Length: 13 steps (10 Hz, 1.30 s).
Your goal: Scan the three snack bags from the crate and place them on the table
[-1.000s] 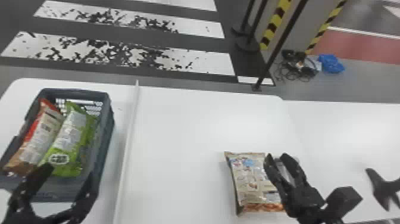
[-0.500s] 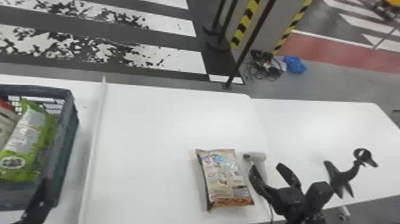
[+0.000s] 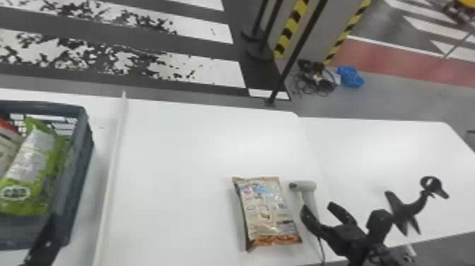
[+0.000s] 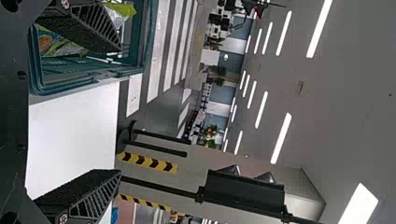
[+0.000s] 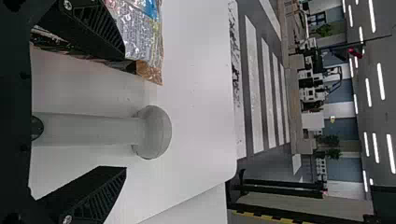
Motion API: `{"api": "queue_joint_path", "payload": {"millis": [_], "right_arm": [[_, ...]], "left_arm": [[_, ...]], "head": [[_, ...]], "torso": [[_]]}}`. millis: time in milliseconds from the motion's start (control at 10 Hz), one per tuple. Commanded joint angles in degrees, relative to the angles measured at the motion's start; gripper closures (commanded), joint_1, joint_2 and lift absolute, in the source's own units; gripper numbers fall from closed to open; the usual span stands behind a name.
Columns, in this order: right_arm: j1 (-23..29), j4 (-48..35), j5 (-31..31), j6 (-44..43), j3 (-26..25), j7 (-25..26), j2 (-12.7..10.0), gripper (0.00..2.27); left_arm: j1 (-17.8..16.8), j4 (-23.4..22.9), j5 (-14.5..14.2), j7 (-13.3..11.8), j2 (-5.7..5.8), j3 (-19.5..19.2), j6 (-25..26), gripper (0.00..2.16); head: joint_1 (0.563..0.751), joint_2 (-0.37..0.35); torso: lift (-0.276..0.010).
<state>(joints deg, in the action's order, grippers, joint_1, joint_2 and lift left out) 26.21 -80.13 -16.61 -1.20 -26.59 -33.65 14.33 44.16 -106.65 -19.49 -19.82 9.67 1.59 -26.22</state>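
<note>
White table [image 3: 183, 159] | crate [image 3: 83, 169] cropped, head view | left end effector [image 3: 46, 242] cropped, spread | right end effector [image 3: 318, 207] spread, part-hiding scanner [image 3: 308, 187]

Free room above the table [image 3: 183, 159] from crate [image 3: 84, 148] to snack bag [image 3: 265, 212], white strip [image 3: 113, 159] between.

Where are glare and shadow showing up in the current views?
Head view: soft glare patches on the white table, faint shadow beside the crate. Left wrist view: ceiling lights blown out to plain white. Right wrist view: crinkled film of the snack bag throws small glints; ceiling lights bright there too.
</note>
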Motion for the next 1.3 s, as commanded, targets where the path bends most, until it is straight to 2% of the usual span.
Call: {"api": "queue_joint_path", "payload": {"millis": [0,400,500,600,700,1000,1200], "right_arm": [[-1.2,1.5,-0.2,2.7,-0.6,-1.0,0.8,0.07],[-4.6,4.5,2.3,9.3,0.6,-3.0,2.2,0.15],[-5.4,4.7,3.0,10.7,0.9,-3.0,2.2,0.62],[-5.8,4.6,3.3,12.8,1.4,-2.8,2.2,1.95],[-6.2,4.7,4.1,12.8,1.3,-2.8,2.2,2.15],[-5.5,4.7,4.6,9.4,1.3,-1.4,1.8,2.22],[-4.0,4.6,4.2,4.2,0.7,1.2,1.5,2.22]], "left_arm": [[0.0,0.0,0.1,-0.1,0.00,0.0,0.0,0.07],[0.0,0.0,0.0,-0.4,0.00,0.0,0.0,0.07],[0.0,0.1,-0.2,-0.7,0.00,0.0,0.0,0.07],[0.0,0.2,-0.2,-0.8,-0.09,0.0,0.0,0.07],[0.0,0.2,-0.2,-0.8,0.00,0.0,-0.2,0.07],[-0.1,0.2,-0.3,-0.8,-0.18,-0.1,-0.2,0.07],[-0.1,0.1,-0.3,-0.8,-0.09,-0.1,-0.2,0.07]], "head": [[0.695,-0.350],[0.695,-0.350],[0.695,-0.350],[0.695,-0.350],[0.695,-0.350],[0.695,-0.350],[0.695,-0.350]], "torso": [[-0.037],[-0.037],[-0.037],[-0.037],[-0.037],[-0.037],[-0.037]]}}
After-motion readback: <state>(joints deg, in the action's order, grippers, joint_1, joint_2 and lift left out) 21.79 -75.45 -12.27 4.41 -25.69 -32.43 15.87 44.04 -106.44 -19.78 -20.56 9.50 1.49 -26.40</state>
